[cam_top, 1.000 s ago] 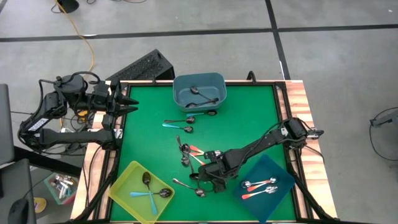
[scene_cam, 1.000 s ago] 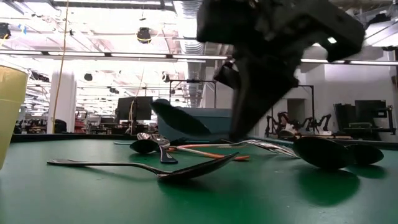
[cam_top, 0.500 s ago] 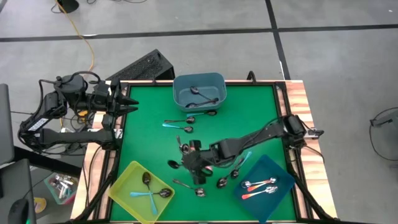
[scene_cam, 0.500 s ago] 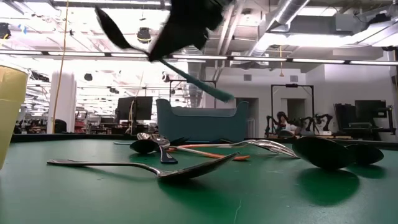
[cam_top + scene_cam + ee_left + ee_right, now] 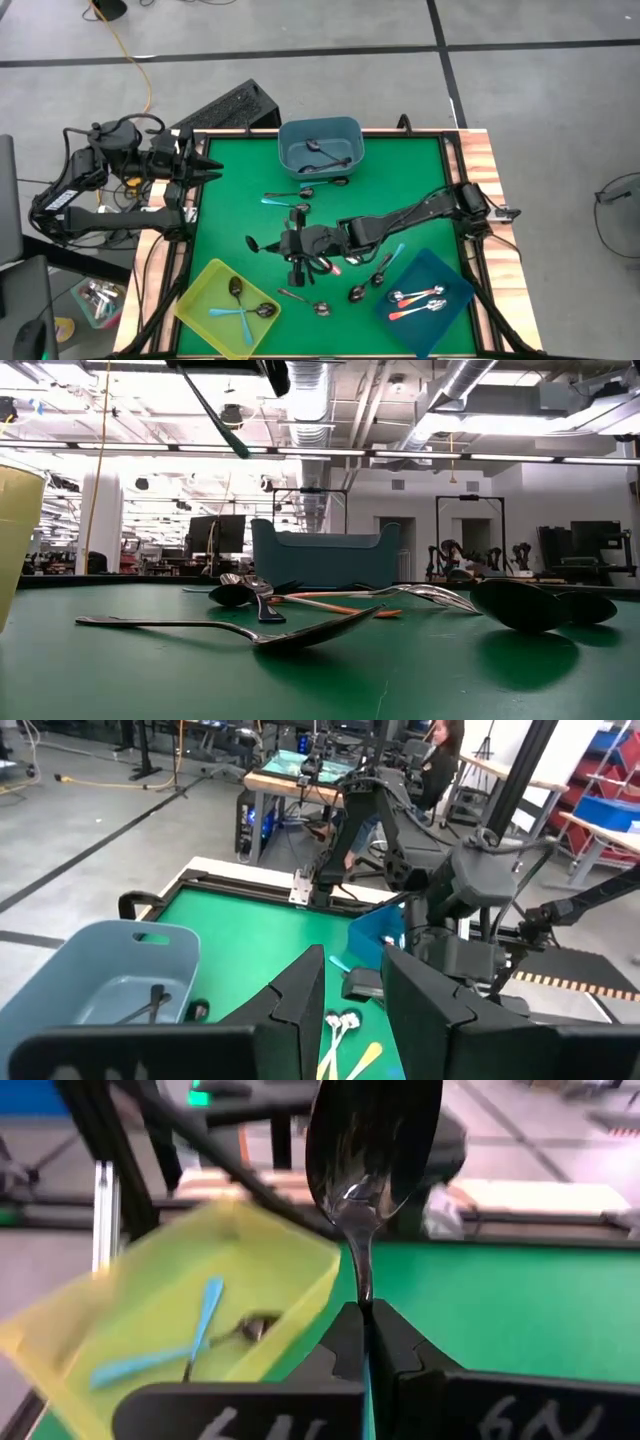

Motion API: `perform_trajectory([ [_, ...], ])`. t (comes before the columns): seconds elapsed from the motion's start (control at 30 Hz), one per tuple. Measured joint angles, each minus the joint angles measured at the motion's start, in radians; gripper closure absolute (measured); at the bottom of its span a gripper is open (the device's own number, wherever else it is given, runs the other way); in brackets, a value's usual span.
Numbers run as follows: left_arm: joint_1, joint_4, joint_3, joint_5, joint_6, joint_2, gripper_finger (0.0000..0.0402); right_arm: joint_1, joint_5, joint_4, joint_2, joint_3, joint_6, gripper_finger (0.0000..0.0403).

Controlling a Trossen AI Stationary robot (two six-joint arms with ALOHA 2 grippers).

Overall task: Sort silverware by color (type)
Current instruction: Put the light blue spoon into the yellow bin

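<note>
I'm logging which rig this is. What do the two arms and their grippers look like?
Both arms are dark, near-black, jointed segments with black cables along them. The left gripper ends in two pointed, wedge-shaped black fingers. The right gripper has flat black fingers, with white lettering on the block behind them. A small light patch marks the left arm's lower link.

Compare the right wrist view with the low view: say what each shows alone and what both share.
Only the right wrist view shows the right gripper shut on the teal-handled spoon, and two spoons inside the yellow bin. Only the low view shows the spoons lying on the green table, one dark spoon nearest, and the grey-blue bin behind. Both show the yellow bin and the green table.
</note>
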Motion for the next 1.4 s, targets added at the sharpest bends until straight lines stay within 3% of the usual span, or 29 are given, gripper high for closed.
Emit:
perform_trajectory([
  [0.37,0.0,0.015,0.0,-0.128,-0.083,0.0,0.0315,-0.016,0.004,0.424,0.003,0.0,-0.02,0.0395],
  [0.63,0.0,0.032,0.0,-0.214,-0.097,0.0,0.0315,0.006,0.004,0.563,0.004,0.0,-0.012,0.0395],
  [1.4,0.0,0.035,0.0,-0.236,-0.161,0.0,0.0315,0.079,0.161,0.642,0.005,-0.001,0.049,0.0394],
])
